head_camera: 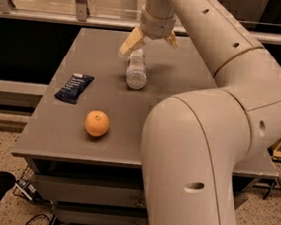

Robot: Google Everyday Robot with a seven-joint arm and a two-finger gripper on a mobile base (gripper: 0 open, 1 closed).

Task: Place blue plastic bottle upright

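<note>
My claw [150, 41] hangs over the far part of the table [193, 80], fingers spread wide apart. The bottle [135, 70] lies on its side at the claw's six o'clock, its far end reaching between my fingers; I cannot tell whether they touch it. The orange [97, 123] sits at the bottle's seven o'clock.

Hand [150, 41] spread over lying blue plastic bottle [136, 72].
</note>
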